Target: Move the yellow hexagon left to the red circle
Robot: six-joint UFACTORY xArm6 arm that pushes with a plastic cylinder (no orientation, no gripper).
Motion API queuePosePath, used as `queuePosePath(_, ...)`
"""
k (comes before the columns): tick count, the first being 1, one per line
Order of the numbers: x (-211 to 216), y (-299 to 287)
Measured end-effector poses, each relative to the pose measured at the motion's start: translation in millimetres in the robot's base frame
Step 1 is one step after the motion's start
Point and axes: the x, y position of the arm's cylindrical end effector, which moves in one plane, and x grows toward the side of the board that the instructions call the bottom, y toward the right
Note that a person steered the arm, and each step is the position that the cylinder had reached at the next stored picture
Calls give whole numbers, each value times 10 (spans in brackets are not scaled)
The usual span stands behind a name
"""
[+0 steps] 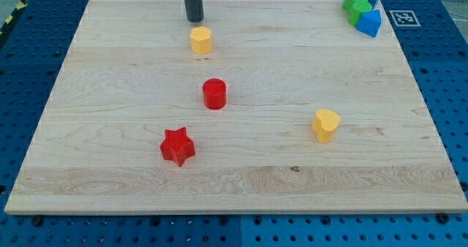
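The yellow hexagon [201, 39] sits near the view's top, left of centre. The red circle [214, 93] stands below it and slightly to the right, a block's width or so apart. My tip [194, 19] is just above the yellow hexagon and a little to its left, close to it; I cannot tell whether it touches.
A red star [177, 146] lies below and left of the red circle. A yellow heart-like block [326, 124] sits at the right of centre. Green [357, 4] and blue blocks [369, 22] cluster at the top right corner. The wooden board [110, 166] rests on a blue pegboard.
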Motion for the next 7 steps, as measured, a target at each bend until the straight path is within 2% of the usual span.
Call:
queuePosePath(2, 445, 131)
queuePosePath(7, 1035, 131)
